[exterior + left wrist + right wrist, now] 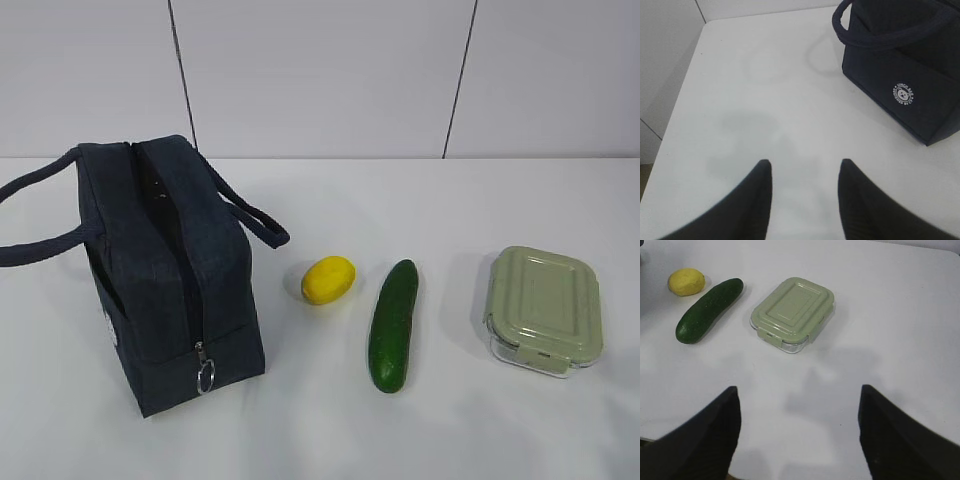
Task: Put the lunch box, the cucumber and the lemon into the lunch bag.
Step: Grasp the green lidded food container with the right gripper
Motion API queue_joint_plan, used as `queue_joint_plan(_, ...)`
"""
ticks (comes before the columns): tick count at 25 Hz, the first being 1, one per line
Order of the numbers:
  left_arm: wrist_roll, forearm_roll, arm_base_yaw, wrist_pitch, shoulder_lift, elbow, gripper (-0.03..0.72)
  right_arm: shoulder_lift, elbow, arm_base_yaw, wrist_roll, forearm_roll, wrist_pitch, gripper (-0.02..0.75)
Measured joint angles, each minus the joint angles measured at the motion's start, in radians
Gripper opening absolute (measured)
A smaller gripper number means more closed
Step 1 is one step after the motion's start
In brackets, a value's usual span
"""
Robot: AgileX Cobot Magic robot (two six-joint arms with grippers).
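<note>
While both grippers hang over bare table, nothing is held: left gripper (805, 172) partly open, lunch bag (905, 75) at upper right of its frame, well apart. Right gripper (799, 400) wide open, lunch box (792, 315) above it at frame centre, cucumber (709, 310) and lemon (686, 281) upper left. Table (740, 90) edge runs along the left wrist frame's left side; open white surface between fingers and bag.

I see a dark navy lunch bag (170, 270) with a small white round logo (904, 94), a bright yellow lemon (328, 279), a dark green cucumber (393, 325), and a lunch box (543, 309) with a pale sage-green lid, all on a white table (400, 430).
</note>
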Motion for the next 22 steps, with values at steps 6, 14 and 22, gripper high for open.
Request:
queue_joint_plan(6, 0.0, 0.0, 0.0, 0.0, 0.0, 0.0, 0.315, 0.0, 0.0, 0.0, 0.0, 0.0, 0.0, 0.531)
queue_joint_plan(14, 0.0, 0.0, 0.0, 0.0, 0.0, 0.0, 0.305, 0.0, 0.0, 0.0, 0.0, 0.0, 0.0, 0.531)
queue_joint_plan(22, 0.0, 0.0, 0.0, 0.0, 0.0, 0.0, 0.289, 0.0, 0.0, 0.0, 0.0, 0.0, 0.0, 0.53)
